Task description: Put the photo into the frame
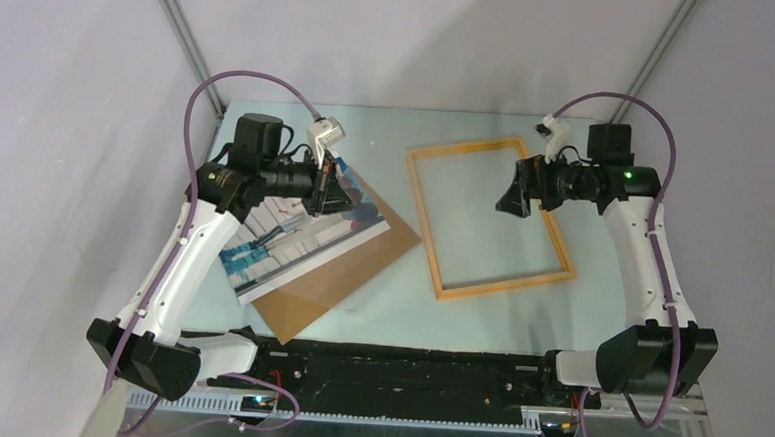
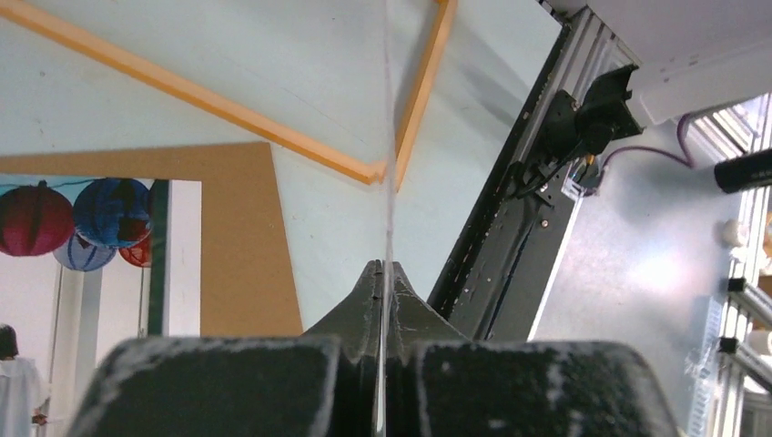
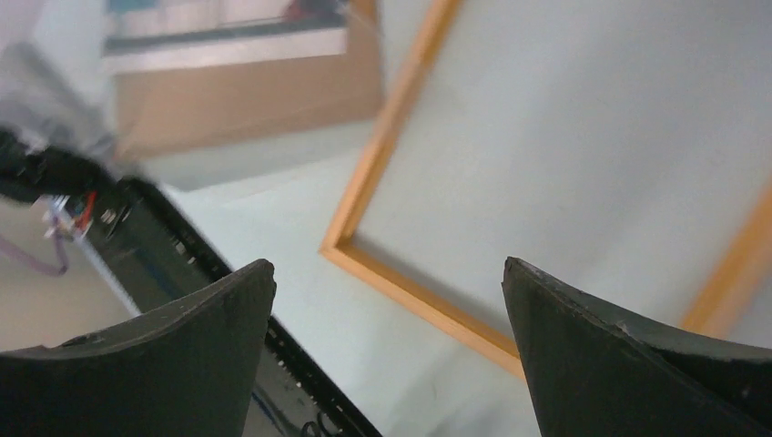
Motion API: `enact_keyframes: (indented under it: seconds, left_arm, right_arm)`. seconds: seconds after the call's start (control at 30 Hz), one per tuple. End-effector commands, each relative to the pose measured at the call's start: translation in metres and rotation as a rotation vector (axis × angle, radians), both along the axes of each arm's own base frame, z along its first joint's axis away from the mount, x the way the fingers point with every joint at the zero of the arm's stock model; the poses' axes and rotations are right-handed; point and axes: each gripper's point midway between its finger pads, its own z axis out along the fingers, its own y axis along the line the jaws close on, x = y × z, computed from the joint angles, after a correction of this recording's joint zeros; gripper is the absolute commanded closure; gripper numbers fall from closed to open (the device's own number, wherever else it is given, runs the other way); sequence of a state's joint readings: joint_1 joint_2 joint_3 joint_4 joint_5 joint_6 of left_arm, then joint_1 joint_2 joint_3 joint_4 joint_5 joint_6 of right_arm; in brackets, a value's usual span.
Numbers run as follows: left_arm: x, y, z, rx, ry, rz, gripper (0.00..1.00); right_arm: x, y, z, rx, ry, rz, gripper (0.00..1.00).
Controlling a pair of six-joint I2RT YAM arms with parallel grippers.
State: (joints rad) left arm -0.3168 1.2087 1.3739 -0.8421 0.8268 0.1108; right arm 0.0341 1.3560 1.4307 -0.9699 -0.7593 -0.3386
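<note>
Left gripper (image 2: 384, 273): fingers pressed together, pinching an edge of a thin clear sheet (image 2: 387, 137). The sheet stands edge-on to the wrist camera (only a faint line rising from the seam between the fingers).
Right gripper (image 3: 387, 264): jaws spread wide with nothing between them. It hangs above the frame, and one corner of the frame shows in the gap below.
Photo (image 1: 297, 242): lies picture side up on the brown backing board (image 1: 350, 277), left of the frame and apart from it, skewed to the table's edges. Red and blue balls and a white border show in the left wrist view.
Frame (image 1: 505, 283): thin orange-yellow rectangle lying flat on the pale table (image 1: 408, 325). Bare table shows through its opening.
Writing: a gold-coloured mark (image 1: 223, 178) on the left arm's black joint, too small to read.
Lamp: a green light (image 1: 628, 175) glows on the right arm near its wrist.
</note>
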Motion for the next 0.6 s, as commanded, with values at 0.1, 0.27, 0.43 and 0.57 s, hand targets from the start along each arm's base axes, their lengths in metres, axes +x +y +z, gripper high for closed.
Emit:
enact_keyframes:
  seconds: [0.1,0.27,0.43,0.57]
  left_arm:
    - [0.014,-0.002,0.038,-0.076,0.018,0.137,1.0]
    - [0.018,-0.005,0.051,-0.135,0.056,0.171,1.0]
    - [0.02,-0.012,0.074,-0.213,0.091,0.184,1.0]
    - [0.025,-0.011,0.094,-0.268,0.096,0.217,1.0]
  right_arm:
    - [0.052,-0.085,-0.012,-0.196,-0.104,-0.473,0.01]
    - [0.078,-0.121,-0.034,-0.308,-0.113,-0.616,0.04]
    - [0.104,-0.15,-0.083,-0.387,-0.025,-0.664,0.14]
    - [0.115,-0.163,-0.123,-0.437,0.058,-0.667,0.23]
